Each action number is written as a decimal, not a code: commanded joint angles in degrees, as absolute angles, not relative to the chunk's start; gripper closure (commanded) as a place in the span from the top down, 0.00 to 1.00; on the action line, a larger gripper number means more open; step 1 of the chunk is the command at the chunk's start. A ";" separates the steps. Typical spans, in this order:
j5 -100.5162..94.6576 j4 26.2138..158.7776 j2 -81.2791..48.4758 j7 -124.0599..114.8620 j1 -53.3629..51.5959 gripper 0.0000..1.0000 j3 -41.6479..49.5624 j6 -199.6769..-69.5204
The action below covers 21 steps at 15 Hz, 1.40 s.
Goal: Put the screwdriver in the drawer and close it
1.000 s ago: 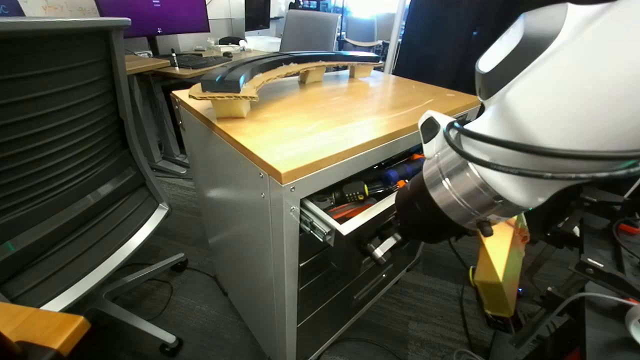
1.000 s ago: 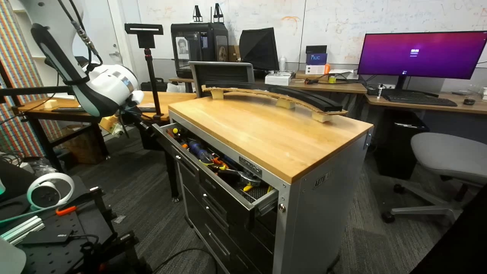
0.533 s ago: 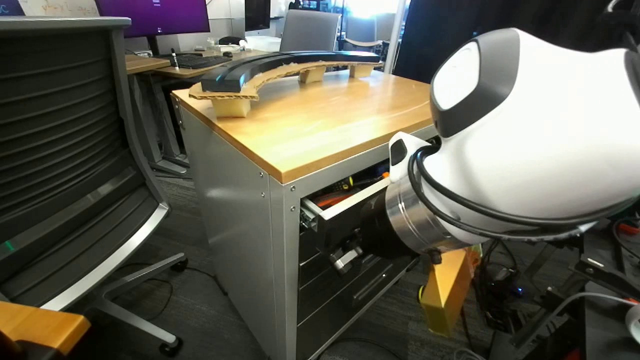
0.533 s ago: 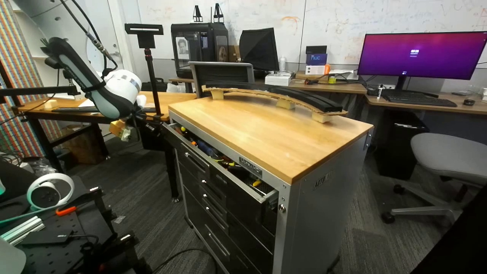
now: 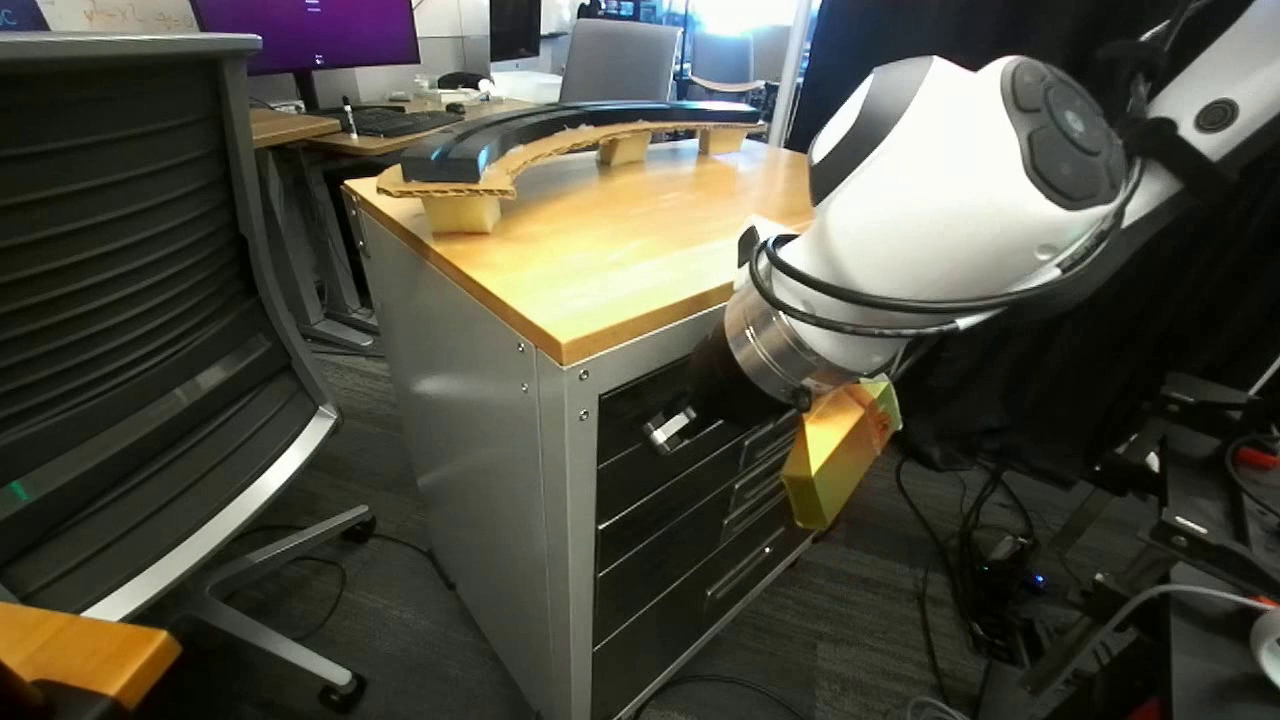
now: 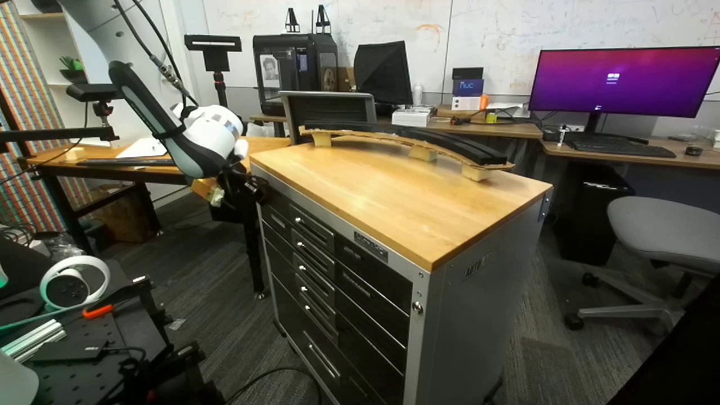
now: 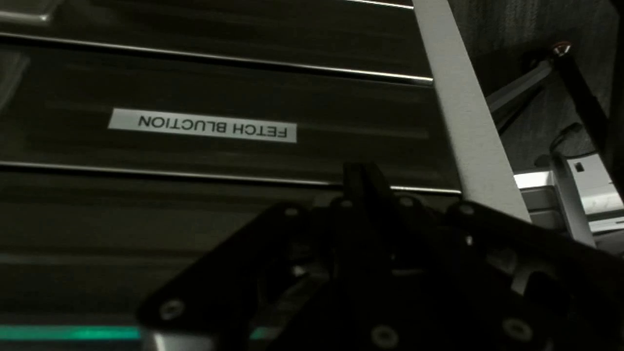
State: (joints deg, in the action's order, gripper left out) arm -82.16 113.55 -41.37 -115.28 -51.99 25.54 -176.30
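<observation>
Wrist view, dark and inverted. Gripper (image 7: 360, 168) clenched, fingertips (image 7: 353, 176) meeting, in line with the seam (image 7: 195, 175) between two black drawer fronts (image 7: 360, 117). One front carries a white label (image 7: 202, 125) reading "FETCH BLUCTION"; the neighbouring one is the top drawer (image 7: 146, 219). Whether fingertips touch metal: too dim to call.

In an exterior view: top drawer closed, flush in the grey cabinet (image 5: 470, 430). Gripper sits just in front of that drawer, white arm (image 5: 930, 210) sloping down to it. Yellow box (image 5: 835, 455) hangs beneath the arm's end. On the wooden top (image 5: 620, 260), a curved black piece (image 5: 560, 122) rests on cardboard (image 5: 503, 182), itself raised on foam blocks (image 5: 463, 215). Office chair (image 5: 130, 330) beside the cabinet, apart from it.

In an exterior view: most of the cabinet front visible, drawers level with one another, handles (image 6: 312, 227) in a column down the middle. Gripper at the far end of the front, just below the edge of the wooden top. Beyond the cabinet, a lit purple monitor (image 6: 624, 84) stands before a whiteboard (image 6: 506, 34).

Screwdriver: place cannot be told from any of the three views.
</observation>
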 commanded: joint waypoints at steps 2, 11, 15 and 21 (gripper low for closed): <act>-76.00 112.22 -41.11 -106.76 -46.48 0.07 23.81 -176.01; -62.15 137.98 -22.24 -74.33 -17.58 0.82 -4.62 -166.02; -47.93 141.22 -18.74 -57.45 -1.16 1.00 -22.59 -160.39; -22.19 133.80 -13.56 -33.79 12.49 1.00 -42.33 -147.69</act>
